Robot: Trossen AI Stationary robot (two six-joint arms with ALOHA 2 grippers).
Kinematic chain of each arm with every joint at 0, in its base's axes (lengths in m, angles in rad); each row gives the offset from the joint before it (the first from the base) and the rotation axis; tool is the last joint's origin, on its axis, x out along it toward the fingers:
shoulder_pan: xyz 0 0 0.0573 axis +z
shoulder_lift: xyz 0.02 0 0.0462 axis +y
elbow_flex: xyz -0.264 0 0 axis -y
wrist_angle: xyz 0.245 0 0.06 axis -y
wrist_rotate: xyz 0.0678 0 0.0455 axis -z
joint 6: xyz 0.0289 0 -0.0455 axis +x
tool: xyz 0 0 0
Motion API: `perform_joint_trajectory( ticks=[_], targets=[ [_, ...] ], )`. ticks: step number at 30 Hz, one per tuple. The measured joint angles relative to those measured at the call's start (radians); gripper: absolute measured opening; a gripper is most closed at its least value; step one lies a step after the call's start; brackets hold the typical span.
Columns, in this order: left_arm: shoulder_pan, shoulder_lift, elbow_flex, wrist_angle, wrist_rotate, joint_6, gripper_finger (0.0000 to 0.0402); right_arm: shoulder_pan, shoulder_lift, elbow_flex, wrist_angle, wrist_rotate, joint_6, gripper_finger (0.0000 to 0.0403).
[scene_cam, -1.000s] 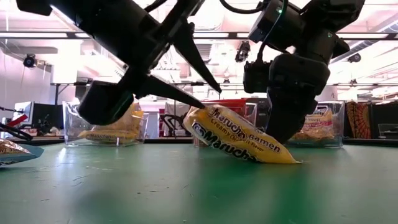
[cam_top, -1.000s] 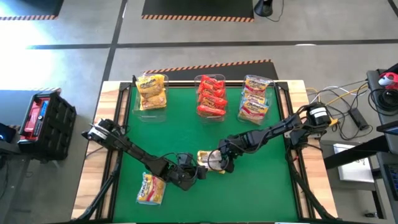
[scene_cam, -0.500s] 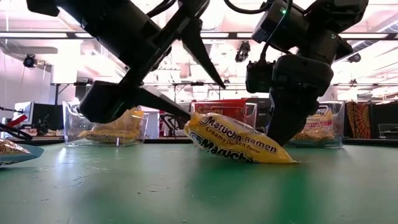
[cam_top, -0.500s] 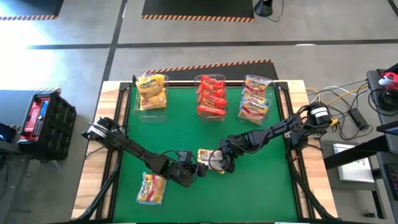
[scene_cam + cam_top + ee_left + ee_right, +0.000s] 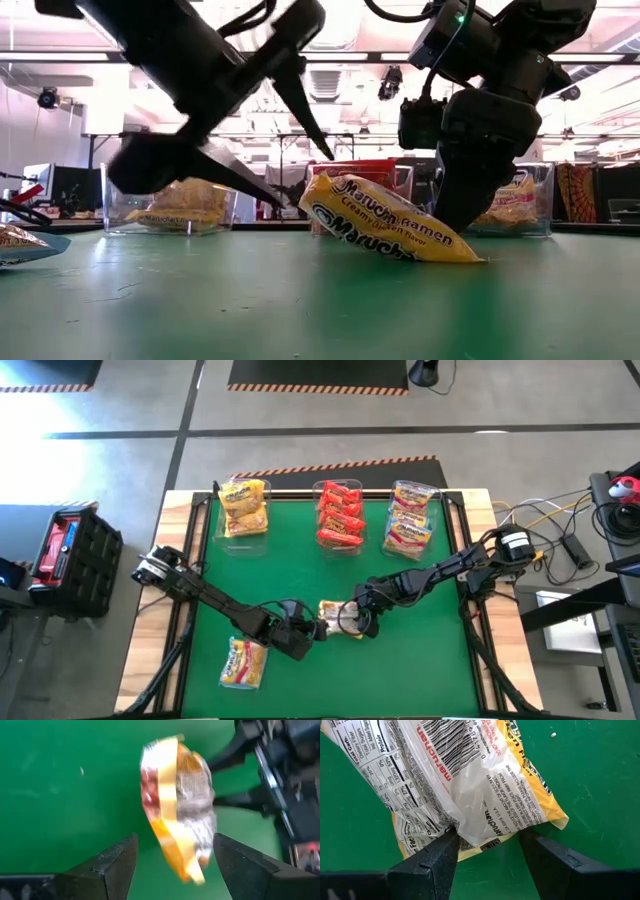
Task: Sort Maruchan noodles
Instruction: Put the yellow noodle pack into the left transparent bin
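Yellow Maruchan Creamy Chicken packet (image 5: 385, 220) leans tilted on the green mat mid-table, its lower end pinched by the right gripper (image 5: 362, 620); the left gripper (image 5: 306, 632), jaws apart, stands just beside its raised end.

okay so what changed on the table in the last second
The left gripper opened, let go of the yellow Maruchan packet and backed slightly away. The right gripper kept its grip on the packet's other end, which stays propped on the green mat. The bins and the loose packet didn't move.
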Motion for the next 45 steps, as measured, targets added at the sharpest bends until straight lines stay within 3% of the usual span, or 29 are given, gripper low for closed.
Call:
perform_joint_trajectory(
  ticks=[8, 22, 28, 39, 45],
  targets=[
    [0.048, 0.046, 0.0, 0.073, -0.03, 0.058, 0.0242, 0.0, 0.0, -0.004, 0.01, 0.001, -0.007, 0.0207],
    [0.124, 0.145, 0.0, 0.376, 0.019, 0.217, 0.0243, 0.0, 0.001, -0.004, 0.081, 0.033, -0.055, 0.0207],
    [0.125, 0.141, 0.0, 0.362, 0.067, 0.223, 0.0224, 0.0, -0.015, -0.004, 0.074, 0.034, -0.062, 0.0207],
    [0.137, 0.133, 0.0, 0.366, 0.113, 0.109, 0.0123, -0.002, -0.201, -0.008, -0.04, 0.101, -0.107, 0.0207],
    [0.152, 0.128, 0.0, 0.367, 0.174, 0.105, 0.0119, 0.005, -0.354, -0.008, -0.163, 0.143, -0.104, 0.0207]
  ],
)
